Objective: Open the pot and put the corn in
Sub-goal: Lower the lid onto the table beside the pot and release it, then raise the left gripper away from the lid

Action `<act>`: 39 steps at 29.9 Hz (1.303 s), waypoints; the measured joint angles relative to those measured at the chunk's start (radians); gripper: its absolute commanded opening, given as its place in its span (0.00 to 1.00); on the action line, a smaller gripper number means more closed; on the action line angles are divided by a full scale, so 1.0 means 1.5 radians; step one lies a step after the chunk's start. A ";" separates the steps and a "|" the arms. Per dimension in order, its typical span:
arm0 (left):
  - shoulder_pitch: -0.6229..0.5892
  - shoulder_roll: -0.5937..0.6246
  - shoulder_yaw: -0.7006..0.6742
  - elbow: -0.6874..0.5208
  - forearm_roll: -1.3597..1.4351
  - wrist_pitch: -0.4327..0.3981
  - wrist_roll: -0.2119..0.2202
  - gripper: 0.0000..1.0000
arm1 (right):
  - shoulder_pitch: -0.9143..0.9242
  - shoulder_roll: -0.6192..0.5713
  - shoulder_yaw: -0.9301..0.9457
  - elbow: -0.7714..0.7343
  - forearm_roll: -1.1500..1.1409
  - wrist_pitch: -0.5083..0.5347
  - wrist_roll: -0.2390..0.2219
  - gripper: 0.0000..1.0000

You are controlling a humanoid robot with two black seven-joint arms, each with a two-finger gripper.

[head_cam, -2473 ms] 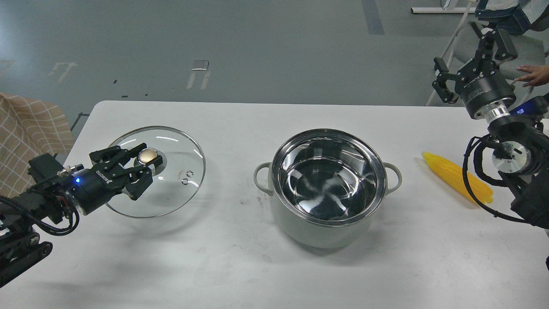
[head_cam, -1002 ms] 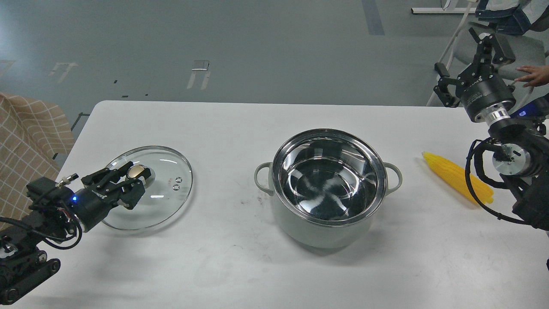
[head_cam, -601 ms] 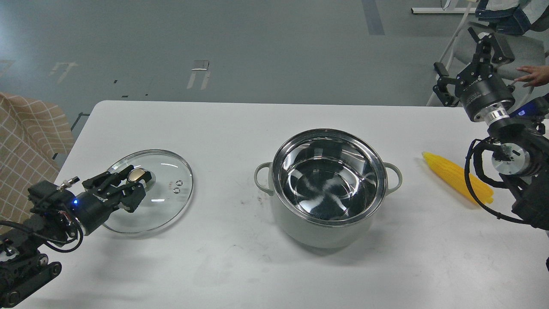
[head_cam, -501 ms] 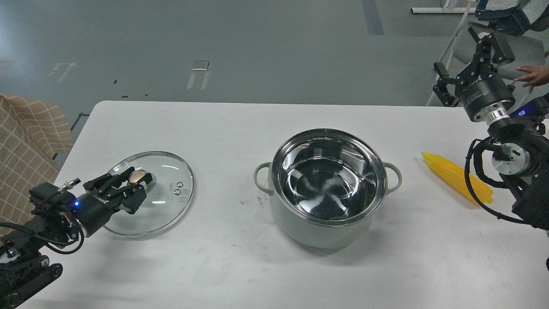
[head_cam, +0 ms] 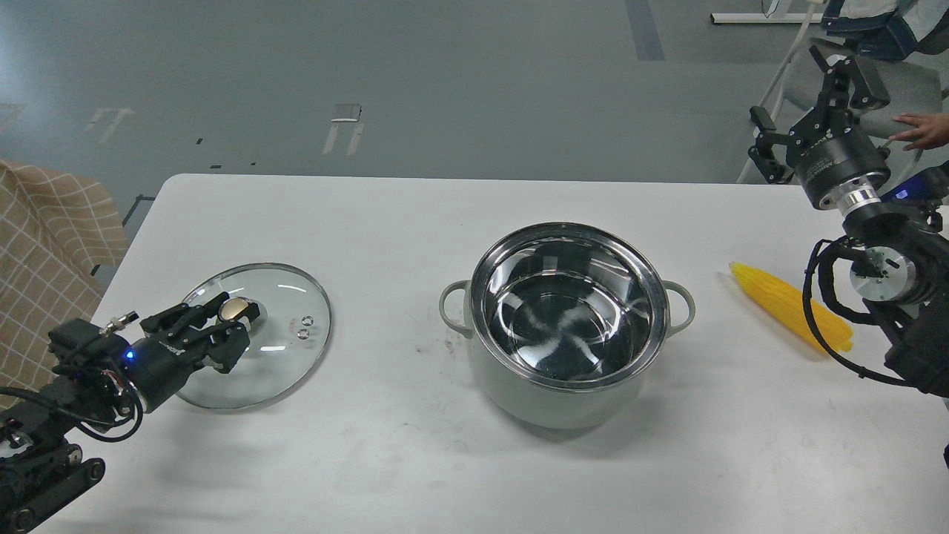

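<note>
Leftmost, the left claw [head_cam: 231,324] reaches in low over the white counter [head_cam: 385,222], its fingers set on either side of the gold knob [head_cam: 237,308] of the glass lid [head_cam: 285,356]; whether they actually pinch the knob or only flank it cannot be told. That lid, steel-rimmed and with two small vent holes, lies on the counter well apart from the pot [head_cam: 567,326]. Uncovered, the pale grey-green pot stands upright near the counter's middle, its shiny steel interior bare and its two loop handles sticking out left and right. Further right, the corn [head_cam: 786,304] lies flat on the counter just beyond the pot's right handle, not touching it. Its long axis runs diagonally, tapered tip pointing up-left toward the far side and the pot, thick end down-right, where the right arm's cable crosses in front of it. Raised beyond the counter's far right corner, the right claw [head_cam: 812,100] has its fingers spread wide and holds nothing.
</note>
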 measured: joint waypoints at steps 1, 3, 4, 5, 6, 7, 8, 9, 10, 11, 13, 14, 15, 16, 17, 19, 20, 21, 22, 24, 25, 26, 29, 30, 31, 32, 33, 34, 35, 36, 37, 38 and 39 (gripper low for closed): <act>0.000 0.000 0.000 0.000 0.000 0.000 0.000 0.65 | 0.000 0.000 0.000 0.000 0.000 0.000 0.000 1.00; 0.000 0.000 -0.001 0.000 0.000 0.000 0.000 0.79 | 0.001 0.000 0.000 0.000 0.000 0.000 0.000 1.00; 0.000 0.000 -0.001 -0.001 -0.001 0.000 0.000 0.84 | 0.001 0.000 0.000 0.000 0.000 0.000 0.000 1.00; 0.000 0.000 -0.001 -0.001 -0.002 0.000 0.000 0.88 | 0.001 0.000 0.000 0.000 0.000 0.000 0.000 1.00; 0.000 -0.001 -0.002 -0.001 -0.003 0.000 0.000 0.91 | 0.001 0.000 0.000 0.000 0.000 0.000 0.000 1.00; 0.000 -0.003 -0.002 -0.001 -0.003 0.000 0.000 0.94 | 0.001 0.000 0.000 0.000 0.000 0.000 0.000 1.00; -0.001 -0.004 -0.002 -0.002 -0.003 0.000 0.000 0.94 | 0.001 0.000 0.000 0.000 0.000 0.000 0.000 1.00; -0.002 -0.004 -0.002 -0.002 -0.003 0.000 0.000 0.95 | 0.001 0.000 0.000 0.000 0.000 0.000 0.000 1.00; -0.003 -0.004 -0.002 -0.004 -0.003 0.000 0.000 0.95 | 0.001 0.000 0.000 0.000 0.000 0.000 0.000 1.00; -0.004 -0.004 -0.002 -0.004 -0.003 0.000 0.000 0.95 | 0.001 0.000 0.000 0.000 0.000 0.000 0.000 1.00; -0.006 -0.001 -0.003 -0.006 -0.003 0.000 0.000 0.95 | 0.001 0.000 0.000 0.000 0.000 0.000 0.000 1.00; -0.007 0.001 -0.004 -0.007 -0.003 0.000 0.000 0.95 | 0.001 0.000 0.000 0.000 0.000 0.000 0.000 1.00; -0.009 0.003 -0.007 -0.008 -0.003 0.000 0.000 0.95 | 0.001 0.000 0.000 0.000 0.000 0.000 0.000 1.00; -0.012 0.004 -0.011 -0.010 -0.005 0.000 0.000 0.95 | 0.001 0.000 0.000 0.000 0.000 0.000 0.000 1.00; -0.015 0.007 -0.014 -0.014 -0.012 0.000 0.000 0.95 | 0.001 0.000 0.000 0.000 0.000 0.000 0.000 1.00; -0.036 0.025 -0.019 -0.036 -0.053 0.000 0.000 0.95 | 0.004 -0.002 0.000 -0.001 -0.010 0.000 0.000 1.00; -0.052 0.036 -0.020 -0.047 -0.079 0.000 0.000 0.95 | 0.006 -0.007 -0.001 -0.003 -0.022 -0.002 0.000 1.00; -0.067 0.046 -0.021 -0.058 -0.106 0.000 0.000 0.95 | 0.009 -0.012 -0.001 -0.005 -0.036 -0.004 0.000 1.00; -0.083 0.054 -0.021 -0.068 -0.135 0.000 0.000 0.95 | 0.013 -0.021 -0.003 -0.009 -0.062 -0.010 0.000 1.00; -0.127 0.065 -0.021 -0.082 -0.205 0.000 0.000 0.95 | 0.030 -0.038 -0.013 -0.020 -0.143 -0.025 0.000 1.00; -0.158 0.068 -0.021 -0.085 -0.246 -0.012 0.000 0.95 | 0.040 -0.045 -0.019 -0.024 -0.192 -0.031 0.000 1.00; -0.188 0.069 -0.021 -0.087 -0.288 -0.037 0.000 0.95 | 0.047 -0.050 -0.023 -0.027 -0.237 -0.035 0.000 1.00; -0.277 0.071 -0.023 -0.089 -0.417 -0.145 0.000 0.95 | 0.069 -0.067 -0.037 -0.027 -0.357 -0.040 0.000 1.00; -0.298 0.070 -0.023 -0.089 -0.453 -0.179 0.000 0.95 | 0.076 -0.074 -0.044 -0.027 -0.386 -0.040 0.000 1.00; -0.323 0.068 -0.023 -0.089 -0.498 -0.222 0.000 0.95 | 0.086 -0.083 -0.058 -0.025 -0.422 -0.040 0.000 1.00; -0.346 0.066 -0.023 -0.089 -0.544 -0.263 0.000 0.95 | 0.096 -0.094 -0.081 -0.022 -0.459 -0.041 0.000 1.00; -0.362 0.064 -0.023 -0.089 -0.575 -0.289 0.000 0.95 | 0.102 -0.101 -0.097 -0.020 -0.483 -0.041 0.000 1.00; -0.378 0.060 -0.024 -0.088 -0.609 -0.316 0.000 0.95 | 0.109 -0.110 -0.120 -0.016 -0.510 -0.042 0.000 1.00; -0.395 0.053 -0.025 -0.088 -0.645 -0.340 0.000 0.95 | 0.117 -0.121 -0.152 -0.010 -0.540 -0.045 0.000 1.00; -0.409 0.044 -0.026 -0.087 -0.672 -0.358 0.000 0.96 | 0.123 -0.130 -0.180 -0.003 -0.564 -0.050 0.000 1.00; -0.424 0.032 -0.027 -0.085 -0.701 -0.376 0.000 0.96 | 0.131 -0.141 -0.217 0.006 -0.596 -0.064 0.000 1.00; -0.438 0.016 -0.027 -0.083 -0.731 -0.395 0.000 0.96 | 0.137 -0.154 -0.262 0.021 -0.636 -0.092 0.000 1.00; -0.447 0.006 -0.027 -0.082 -0.750 -0.406 0.000 0.96 | 0.140 -0.161 -0.294 0.033 -0.664 -0.114 0.000 1.00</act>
